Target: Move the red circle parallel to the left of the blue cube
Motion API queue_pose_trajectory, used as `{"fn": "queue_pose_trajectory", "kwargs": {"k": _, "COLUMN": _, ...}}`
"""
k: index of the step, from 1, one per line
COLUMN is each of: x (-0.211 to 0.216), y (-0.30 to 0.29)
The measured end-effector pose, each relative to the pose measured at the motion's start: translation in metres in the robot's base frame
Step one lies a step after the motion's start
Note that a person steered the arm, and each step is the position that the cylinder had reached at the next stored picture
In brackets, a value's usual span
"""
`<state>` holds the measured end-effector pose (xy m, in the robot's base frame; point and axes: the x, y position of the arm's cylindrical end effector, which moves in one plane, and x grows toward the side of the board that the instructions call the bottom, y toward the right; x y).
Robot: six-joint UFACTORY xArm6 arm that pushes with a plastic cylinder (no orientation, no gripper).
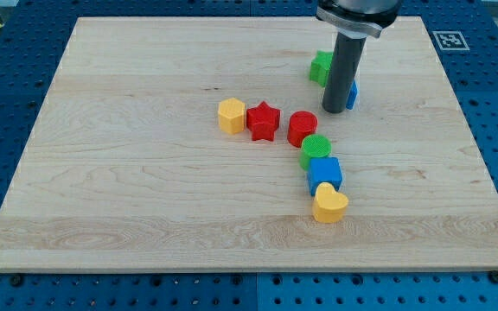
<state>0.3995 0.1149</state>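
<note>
The red circle (302, 128) sits near the middle of the wooden board (128, 199), touching a green circle (316, 149) just below it; under that run the blue cube (325, 173) and a yellow heart (329, 206). A red star (264, 121) and a yellow hexagon (231, 115) lie to its left. My tip (335, 110), a bare rod with nothing to open or close, stands upright near the circle's upper right, in front of another green block (321, 66) and a small blue block (352, 94).
</note>
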Motion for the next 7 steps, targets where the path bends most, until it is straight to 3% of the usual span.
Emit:
{"fn": "queue_pose_trajectory", "kwargs": {"k": 2, "x": 0.037, "y": 0.007}}
{"fn": "queue_pose_trajectory", "kwargs": {"k": 4, "x": 0.037, "y": -0.076}}
{"fn": "queue_pose_trajectory", "kwargs": {"k": 7, "x": 0.063, "y": -0.078}}
